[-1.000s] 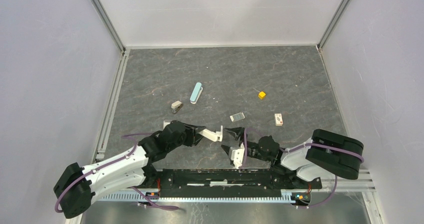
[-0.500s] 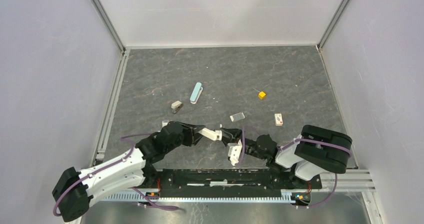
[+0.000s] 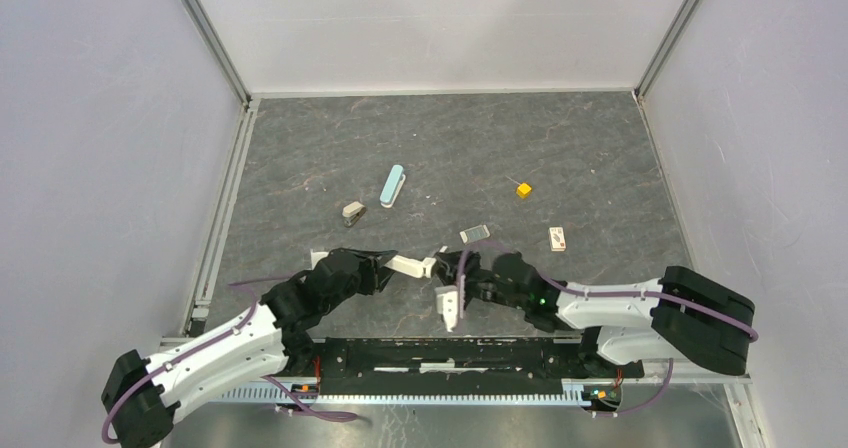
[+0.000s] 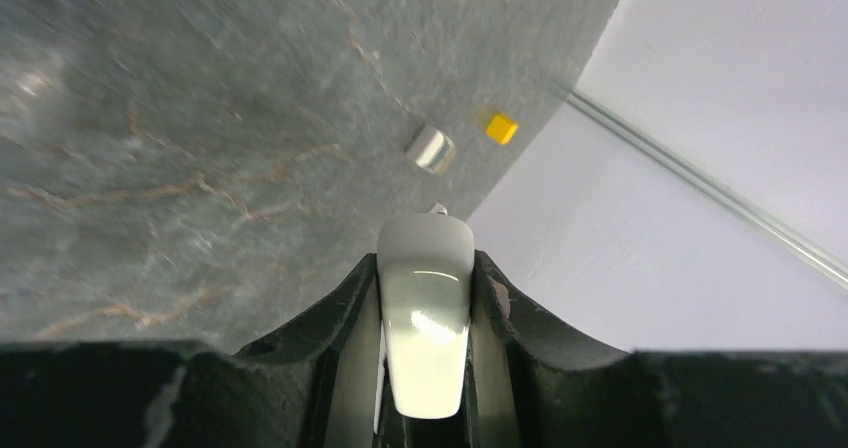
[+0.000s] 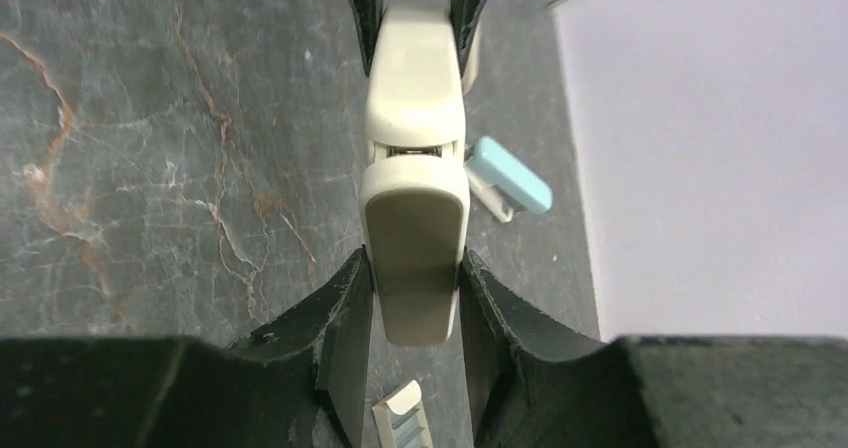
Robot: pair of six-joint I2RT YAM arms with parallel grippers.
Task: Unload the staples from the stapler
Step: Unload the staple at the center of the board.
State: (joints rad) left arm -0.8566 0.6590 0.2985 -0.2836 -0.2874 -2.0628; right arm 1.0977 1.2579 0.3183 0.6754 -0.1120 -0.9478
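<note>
From above, the left gripper (image 3: 392,262) and right gripper (image 3: 458,268) each pinch an end of the cream stapler (image 3: 418,266); the staples (image 3: 475,233) lie on the table (image 3: 580,148) just beyond. Left wrist: the staples glint, yellow cube (image 4: 501,128) farther off. Right wrist, unlike the left, catches the teal stapler (image 5: 508,188).

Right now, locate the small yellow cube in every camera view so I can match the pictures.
Top external: small yellow cube right of centre, beyond both arms.
Left wrist: cube in the upper middle, near the wall.
Right wrist: not in view.
Shared landmark: the cream plastic stapler, clamped between left claw and right claw, shows in all three.
</note>
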